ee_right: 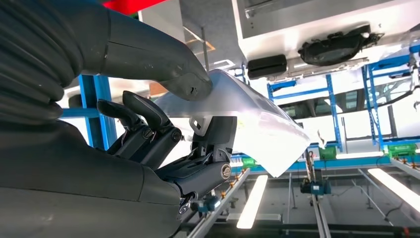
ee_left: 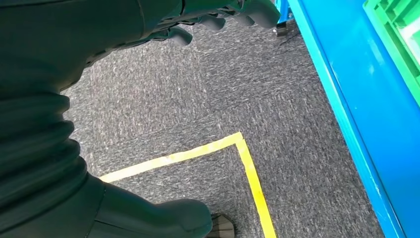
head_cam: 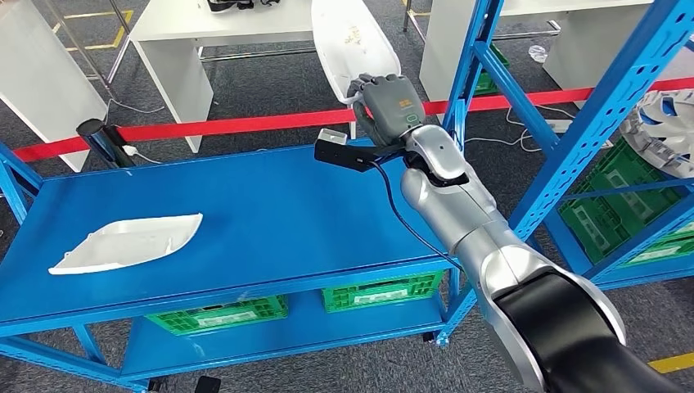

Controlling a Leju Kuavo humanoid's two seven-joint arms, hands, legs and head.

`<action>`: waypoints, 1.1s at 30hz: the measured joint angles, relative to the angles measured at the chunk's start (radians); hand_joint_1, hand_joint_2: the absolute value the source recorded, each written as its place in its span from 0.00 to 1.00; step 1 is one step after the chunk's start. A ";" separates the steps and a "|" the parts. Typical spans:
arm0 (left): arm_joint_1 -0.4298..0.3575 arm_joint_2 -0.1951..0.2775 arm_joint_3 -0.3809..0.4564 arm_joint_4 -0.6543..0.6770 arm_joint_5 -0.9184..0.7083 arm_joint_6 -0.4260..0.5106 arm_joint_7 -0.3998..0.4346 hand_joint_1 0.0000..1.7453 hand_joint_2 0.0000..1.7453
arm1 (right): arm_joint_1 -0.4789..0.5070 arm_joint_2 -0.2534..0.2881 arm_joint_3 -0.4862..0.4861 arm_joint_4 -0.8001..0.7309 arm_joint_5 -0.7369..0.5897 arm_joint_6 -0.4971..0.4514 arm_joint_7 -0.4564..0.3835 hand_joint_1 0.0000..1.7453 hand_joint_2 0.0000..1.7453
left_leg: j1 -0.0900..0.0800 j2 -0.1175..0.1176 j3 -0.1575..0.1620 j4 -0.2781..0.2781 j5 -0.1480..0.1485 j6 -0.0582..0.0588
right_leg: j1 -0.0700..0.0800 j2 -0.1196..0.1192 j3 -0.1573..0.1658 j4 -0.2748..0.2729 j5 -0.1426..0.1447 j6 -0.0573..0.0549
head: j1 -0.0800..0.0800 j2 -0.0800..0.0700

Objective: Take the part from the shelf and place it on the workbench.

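The right arm [head_cam: 491, 262] fills the near corner of the head view, reaching forward past the right edge of the blue table [head_cam: 270, 221]. Its right hand [head_cam: 385, 102] is clamped on a white part [head_cam: 352, 45], thumb [ee_right: 163, 64] pressed on one face and the dark fingers [ee_right: 148, 124] under it, and holds the part upright in the air beyond the table's far right corner, touching nothing else. Another white part [head_cam: 127, 241] already lies flat near the table's left edge. The left hand [ee_left: 218, 15] hangs over the carpet beside the table, fingers loosely apart and holding nothing. I judge this the carry step: next the part must come in over the bare middle of the table, be laid flat and lowered before release.
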 joint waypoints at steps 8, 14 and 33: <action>-0.002 0.000 0.001 0.000 -0.021 0.009 0.008 0.00 1.00 | 0.030 -0.002 0.000 0.001 -0.013 0.023 -0.002 1.00 1.00 | 0.000 0.000 0.000 0.000 0.000 0.000 | 0.000 0.000 0.000 0.000 0.000 0.000 | 0.000 0.000; -0.002 0.002 0.001 0.000 -0.033 -0.008 -0.021 0.00 1.00 | 0.110 -0.018 -0.018 0.024 -0.049 0.100 -0.039 1.00 1.00 | 0.000 0.000 0.000 0.000 0.000 0.000 | 0.000 0.000 0.000 0.000 0.000 0.000 | 0.000 0.000; 0.003 0.005 0.004 0.000 -0.011 -0.014 -0.052 0.00 1.00 | 0.252 -0.024 -0.024 0.075 -0.052 0.115 -0.042 1.00 1.00 | 0.000 0.000 -0.001 0.000 0.000 0.000 | 0.000 0.000 0.000 0.000 0.000 0.000 | 0.000 0.000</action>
